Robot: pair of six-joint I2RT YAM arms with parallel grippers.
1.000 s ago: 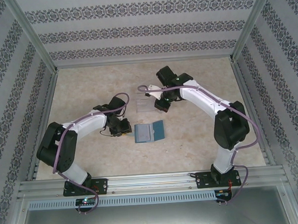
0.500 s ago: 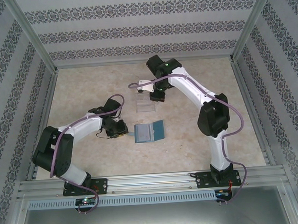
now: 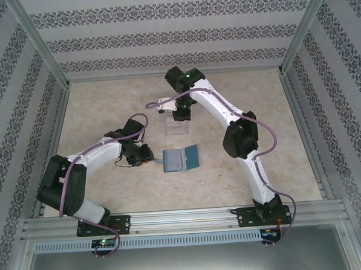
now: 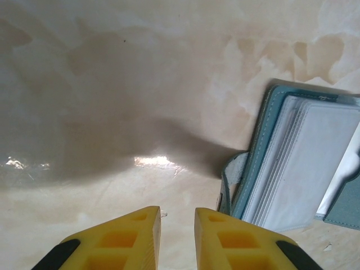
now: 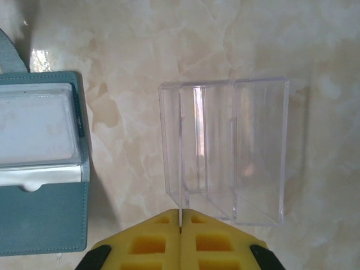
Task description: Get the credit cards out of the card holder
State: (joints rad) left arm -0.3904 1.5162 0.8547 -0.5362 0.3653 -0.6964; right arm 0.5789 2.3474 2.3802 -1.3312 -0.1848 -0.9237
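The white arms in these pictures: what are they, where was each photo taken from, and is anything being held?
They are two robot arms, each ending in a yellow two-fingered pincer. One picture looks down from above; the other two come from a camera on each wrist. On the table lie an open teal card holder, a pale card showing in its pocket, and a clear plastic tray. The left pincer is slightly open beside the holder; the right pincer is shut near the tray. The right one holds a thin card; the left holds nothing.
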